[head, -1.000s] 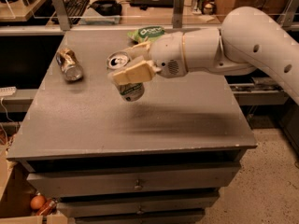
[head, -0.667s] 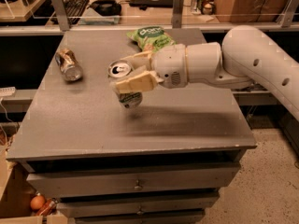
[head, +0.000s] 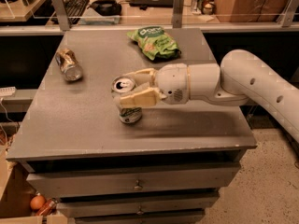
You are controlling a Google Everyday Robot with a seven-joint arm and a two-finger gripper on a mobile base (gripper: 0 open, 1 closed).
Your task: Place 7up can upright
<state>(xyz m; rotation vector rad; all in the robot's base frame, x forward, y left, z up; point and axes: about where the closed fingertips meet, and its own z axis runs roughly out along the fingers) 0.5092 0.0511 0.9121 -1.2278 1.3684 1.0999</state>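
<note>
The 7up can [head: 128, 112] stands near upright at the middle of the grey cabinet top [head: 84, 125], silver top up, its base at or just above the surface. My gripper [head: 132, 88] reaches in from the right and is opening around the can's upper half, one finger in front and one behind. The front finger [head: 136, 98] hides most of the can's label.
A brown-and-silver can [head: 68, 64] lies on its side at the back left of the top. A green chip bag [head: 153, 42] lies at the back middle. My white arm [head: 247, 80] spans the right side. Behind is a desk with a keyboard [head: 73, 4].
My gripper has moved down with the can. The can has gone from hanging above the top to standing near upright at the surface.
</note>
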